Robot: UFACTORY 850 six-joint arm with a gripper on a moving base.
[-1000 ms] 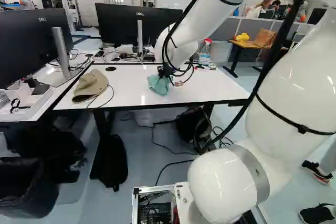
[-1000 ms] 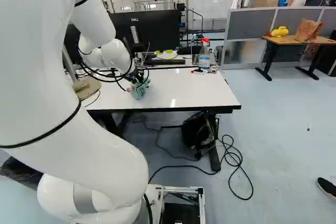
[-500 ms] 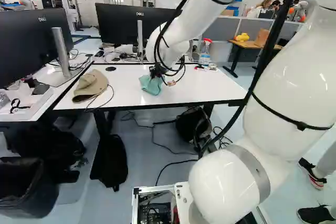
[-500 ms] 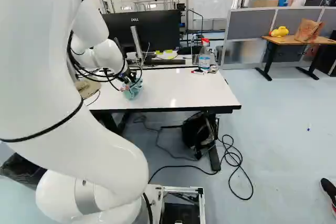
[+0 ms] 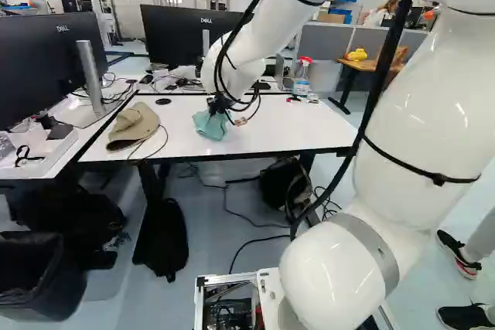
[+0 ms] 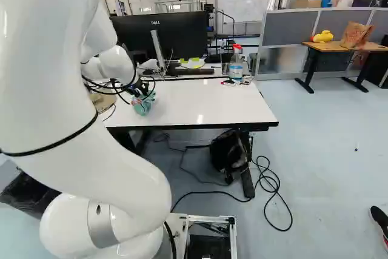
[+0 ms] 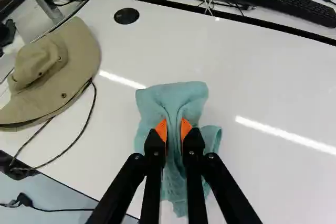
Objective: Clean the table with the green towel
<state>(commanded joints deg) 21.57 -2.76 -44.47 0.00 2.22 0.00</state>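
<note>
- Towel of soft blue-green cloth [image 5: 209, 125] is near the middle of the left base view, at the top of the long, shiny white table with a black edge [image 5: 309, 129]; I can't tell how much of it touches
- Black gripper with two fingers [image 5: 220, 104] is pinching the towel, with a fold squeezed between its orange pads [image 7: 161, 129], and cloth pokes out ahead of them and on both sides
- Big, smooth white robot arm [image 5: 402, 144] fills the right side of the left base view and reaches in to the towel
- Floppy tan cloth hat with a wide brim and a dark string [image 5: 138, 123] lies on the table, left of the towel in the left base view
- Flat, round black disc [image 5: 163, 101] is just behind the hat
- See-through spray bottle with a red top [image 6: 236, 65] stands upright on the table, at its back right corner, in the upper right of the right base view
</note>
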